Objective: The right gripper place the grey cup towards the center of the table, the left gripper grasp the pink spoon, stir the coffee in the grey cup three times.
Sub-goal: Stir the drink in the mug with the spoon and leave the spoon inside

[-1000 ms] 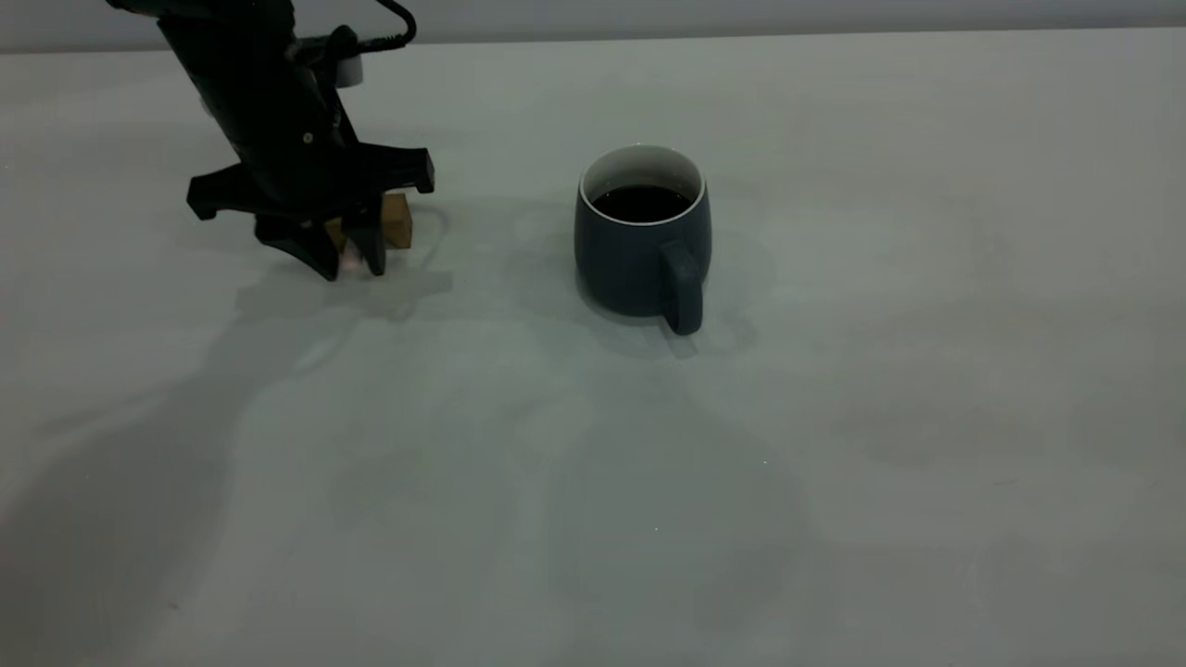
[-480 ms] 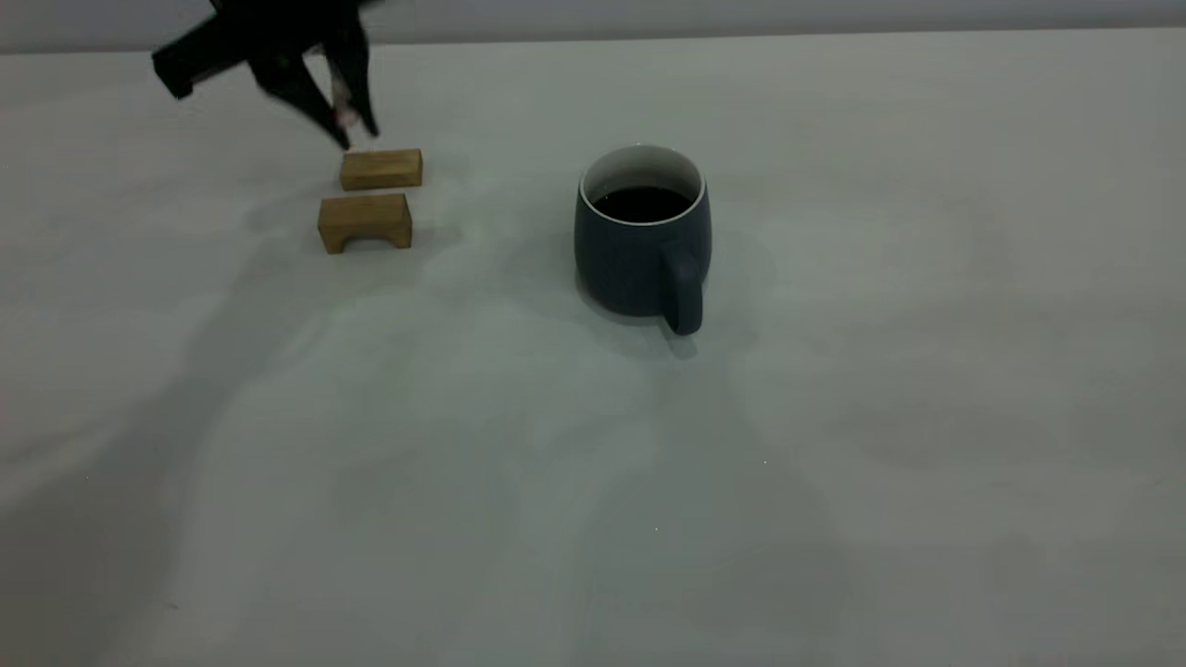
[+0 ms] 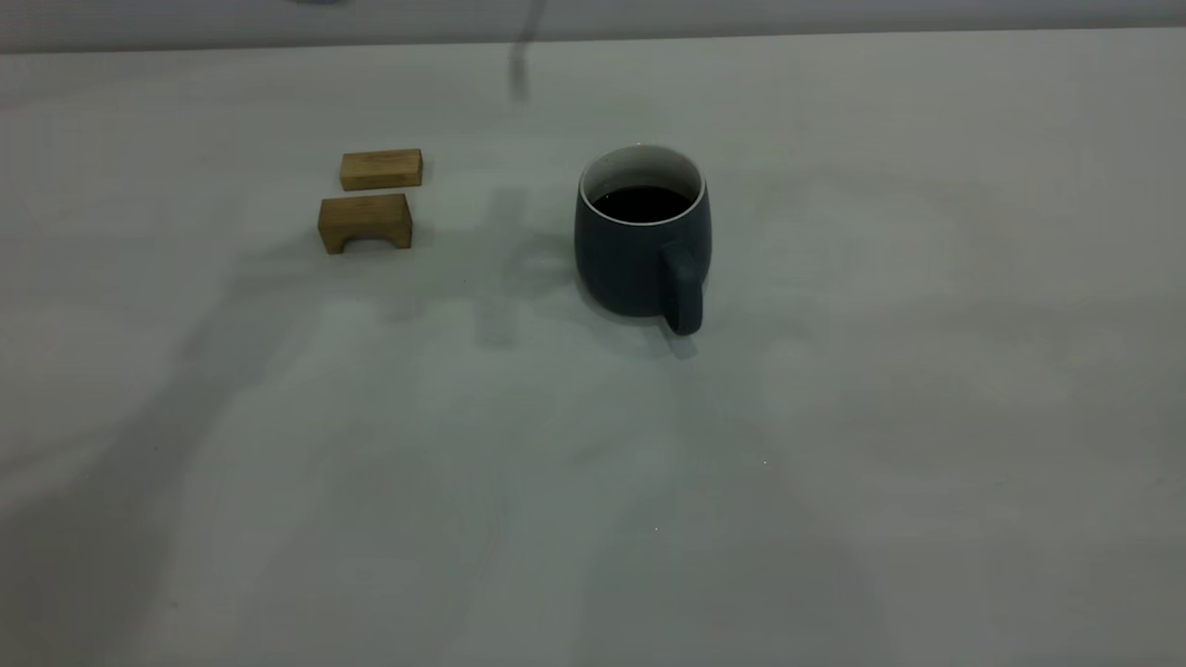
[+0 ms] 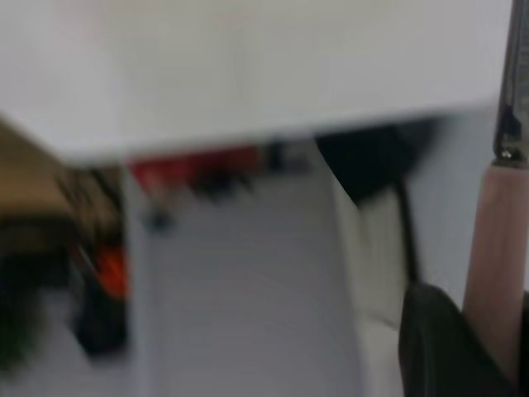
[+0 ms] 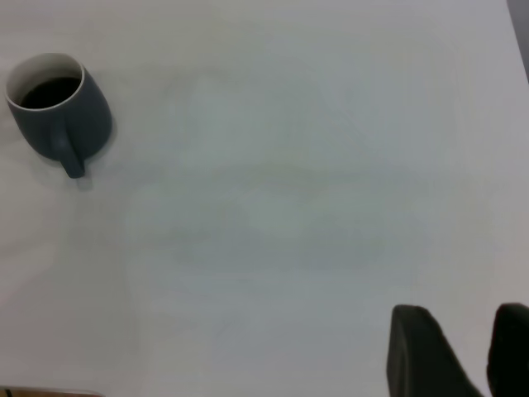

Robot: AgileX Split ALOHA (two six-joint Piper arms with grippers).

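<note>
The grey cup [image 3: 639, 250] stands upright near the middle of the table [image 3: 880, 482], handle toward the camera, with dark coffee [image 3: 641, 202] inside. The cup [image 5: 59, 112] also shows far off in the right wrist view. My left gripper [image 4: 494, 351] is shut on the pink spoon [image 4: 496, 256], whose metal neck [image 4: 514, 83] sticks out past the fingers. In the exterior view only the blurred spoon tip [image 3: 519, 67] hangs at the top edge, behind and left of the cup; the left gripper itself is out of that view. My right gripper [image 5: 467, 347] is partly open, empty, far from the cup.
Two tan wooden blocks lie left of the cup: a flat one [image 3: 381, 169] and an arched one [image 3: 365, 222] in front of it. The table's far edge [image 3: 834, 35] runs along the top of the exterior view.
My left gripper rose from the wooden blocks with the spoon, left the exterior view at the top and carried the spoon rightward toward the cup. The cup has not moved.
</note>
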